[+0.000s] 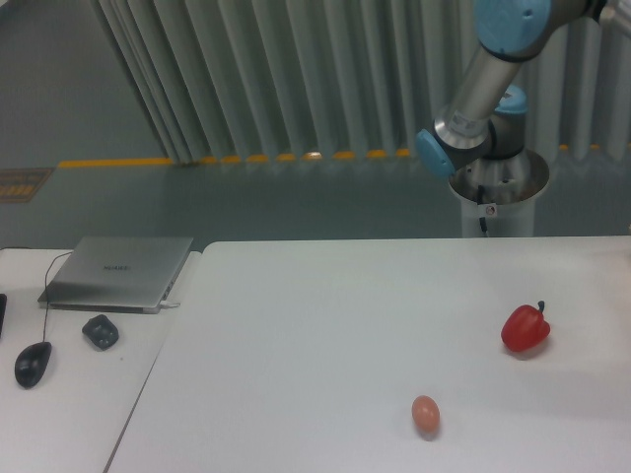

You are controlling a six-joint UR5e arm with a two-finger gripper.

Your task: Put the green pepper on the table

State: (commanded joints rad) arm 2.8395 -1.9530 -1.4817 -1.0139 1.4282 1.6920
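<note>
The green pepper is out of view. The large white table (315, 325) fills the lower part of the camera view. Only the arm's base and lower links (483, 108) show, at the upper right behind the table; the arm runs out of the frame at the top right. The gripper itself is not in view.
A red bell pepper (525, 328) sits on the table at the right, and an egg (425, 414) lies nearer the front. On the smaller desk at the left are a closed laptop (118, 271), a black mouse (33, 364) and a small dark object (100, 331).
</note>
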